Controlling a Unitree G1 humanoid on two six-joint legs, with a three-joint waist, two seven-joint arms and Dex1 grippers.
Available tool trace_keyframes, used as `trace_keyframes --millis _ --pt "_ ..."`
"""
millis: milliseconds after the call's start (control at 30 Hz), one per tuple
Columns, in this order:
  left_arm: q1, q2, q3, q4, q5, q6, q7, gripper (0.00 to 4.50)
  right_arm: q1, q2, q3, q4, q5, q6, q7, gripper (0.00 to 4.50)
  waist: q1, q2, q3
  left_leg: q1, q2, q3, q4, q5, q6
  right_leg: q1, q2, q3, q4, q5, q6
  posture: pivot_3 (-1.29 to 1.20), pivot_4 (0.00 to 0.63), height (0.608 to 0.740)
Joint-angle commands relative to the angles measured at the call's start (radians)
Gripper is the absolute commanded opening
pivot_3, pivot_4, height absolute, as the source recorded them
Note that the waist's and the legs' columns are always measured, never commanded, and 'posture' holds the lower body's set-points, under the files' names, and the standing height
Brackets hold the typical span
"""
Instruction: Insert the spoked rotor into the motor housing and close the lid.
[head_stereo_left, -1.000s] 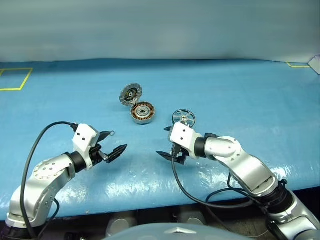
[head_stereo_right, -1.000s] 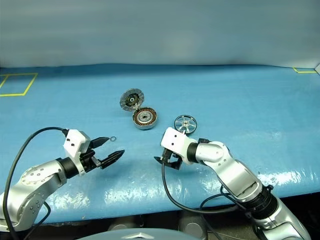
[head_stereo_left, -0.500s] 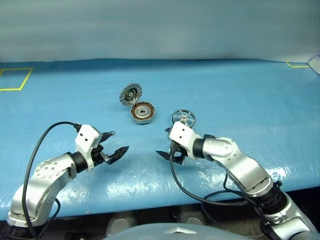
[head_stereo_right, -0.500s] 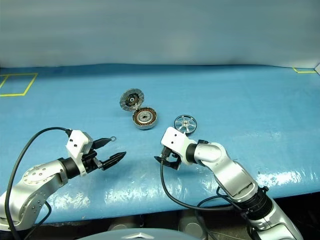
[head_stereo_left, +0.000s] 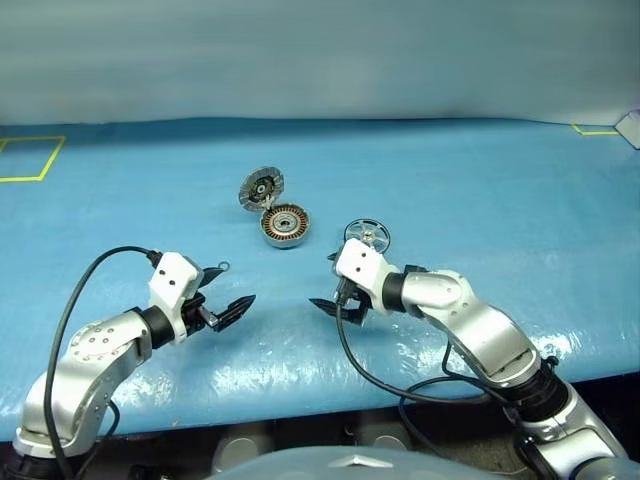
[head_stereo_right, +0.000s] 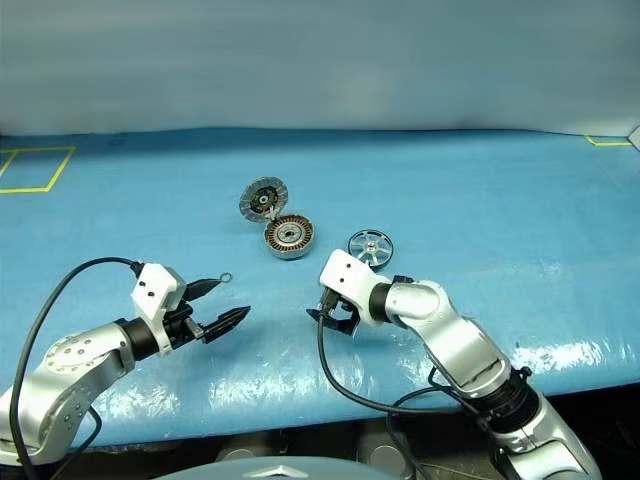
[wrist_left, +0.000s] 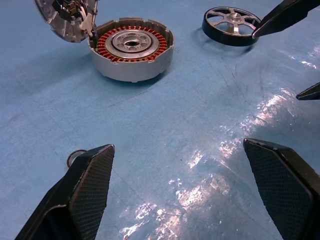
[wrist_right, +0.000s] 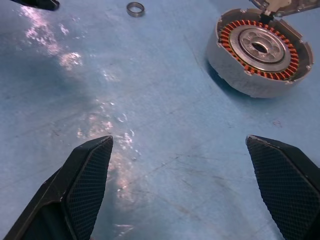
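The spoked rotor (head_stereo_left: 367, 235) is lying flat near the middle of the blue table (head_stereo_left: 480, 190), just right of the motor housing (head_stereo_left: 285, 224), whose lid (head_stereo_left: 261, 188) is standing open. These three are staying unmoved. The right gripper (head_stereo_left: 331, 282), jaws spread and empty, is creeping slightly toward the far edge. The left gripper (head_stereo_left: 226, 290) is hovering, also spread and empty.

Small metal ring (head_stereo_right: 227, 278) on blue table cover (head_stereo_right: 480, 200), yellow tape outline (head_stereo_right: 30, 170)
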Motion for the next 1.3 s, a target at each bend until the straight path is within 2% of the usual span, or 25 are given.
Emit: trace_keyframes --millis 33,233,467,733,1067,1167,1300 --pt "0.003 -0.030 -0.005 0.015 0.070 -0.127 0.018 4.49 -0.138 0.029 0.044 0.107 -0.067 -0.015 0.012 4.49 -0.002 0.000 0.000 0.000 0.000 0.000 0.000 0.000 0.000 0.000 0.000 0.000 0.000 0.001 0.000 0.00 0.150 0.740" --pt "0.049 -0.073 -0.010 0.027 0.121 -0.234 0.019 4.49 -0.389 0.161 0.135 0.456 -0.139 -0.095 0.078 4.49 -0.007 0.000 0.000 0.001 0.001 0.000 0.000 0.001 -0.001 0.000 0.001 0.000 0.000 0.003 -0.002 0.00 0.150 0.740" --pt "0.173 -0.102 -0.016 -0.002 0.144 -0.261 0.028 4.49 -0.557 0.296 0.184 0.772 -0.207 -0.247 0.165 4.49 -0.011 0.000 0.000 0.000 0.000 0.000 -0.001 0.001 -0.001 -0.002 0.001 0.000 0.000 0.008 -0.002 0.00 0.150 0.740" --pt "0.240 -0.154 -0.034 -0.031 0.136 -0.275 0.046 4.49 -0.630 0.378 0.177 0.980 -0.268 -0.361 0.216 4.49 -0.012 0.001 0.000 0.000 0.001 0.000 -0.001 0.002 -0.002 -0.002 0.002 0.000 0.001 0.008 -0.002 0.00 0.150 0.740" --pt "0.239 -0.175 -0.056 -0.028 0.141 -0.291 0.056 4.49 -0.661 0.434 0.147 1.162 -0.308 -0.421 0.242 4.49 -0.013 0.002 0.000 0.001 0.001 0.000 -0.001 0.002 -0.002 -0.002 0.002 0.000 0.002 0.008 -0.002 0.00 0.150 0.740" --pt "0.228 -0.179 -0.062 -0.019 0.150 -0.300 0.056 4.50 -0.673 0.455 0.130 1.214 -0.316 -0.428 0.238 3.85 -0.013 0.002 0.000 0.001 0.001 0.000 -0.001 0.002 -0.002 -0.002 0.002 0.000 0.003 0.008 -0.002 0.00 0.150 0.740" --pt "0.217 -0.181 -0.072 -0.007 0.154 -0.306 0.056 4.50 -0.673 0.471 0.117 1.242 -0.327 -0.430 0.252 2.59 -0.013 0.003 0.000 0.002 0.001 0.000 -0.001 0.002 -0.002 -0.002 0.002 0.000 0.004 0.008 -0.002 0.00 0.150 0.740"
